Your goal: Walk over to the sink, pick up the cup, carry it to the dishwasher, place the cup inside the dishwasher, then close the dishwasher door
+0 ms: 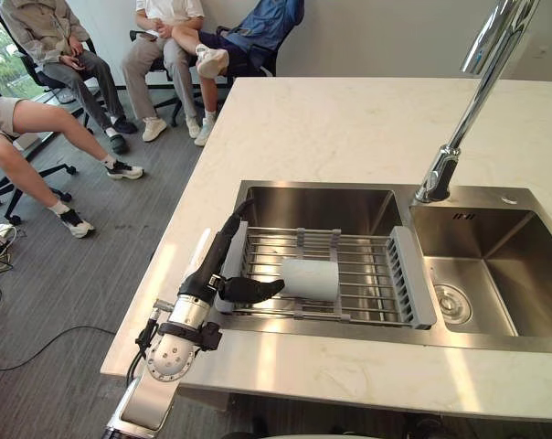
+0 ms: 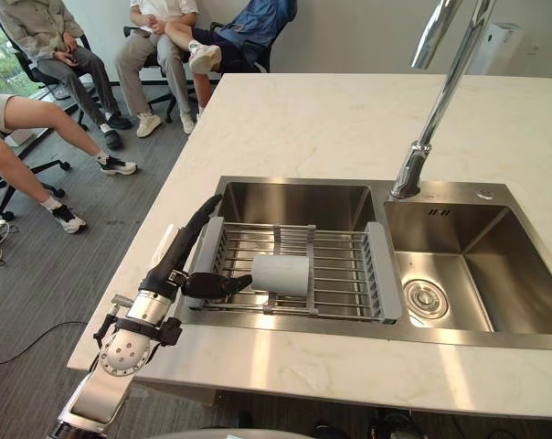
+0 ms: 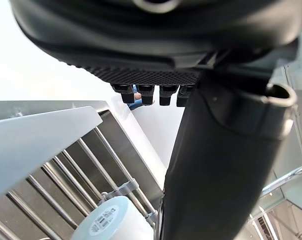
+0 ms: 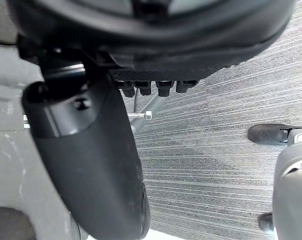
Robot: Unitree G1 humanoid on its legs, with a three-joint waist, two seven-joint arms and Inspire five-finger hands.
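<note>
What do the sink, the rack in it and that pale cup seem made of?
Sink: brushed stainless steel, soft reflections. Rack: shiny metal bars, grey plastic-looking ends. Cup: matte pale blue-grey, perhaps plastic or ceramic; unclear which.

Head stereo pair down on sink (image 1: 518,261), wrist cams close

- My bench (image 1: 349,128) is pale stone with faint grey veins. It is smooth and a bit shiny.
- The sink (image 1: 322,206) is brushed metal, dull silver with soft glare.
- The rack (image 1: 367,274) has thin shiny metal bars and grey matt plastic ends.
- The cup (image 1: 310,279) is pale, smooth and matt.
- The tap (image 1: 472,82) is bright metal, like a mirror.
- My left hand (image 1: 210,274) is dark matt plastic, and its palm has a rough bumpy pad.
- The floor (image 1: 102,274) is grey carpet with fine ribs.
</note>
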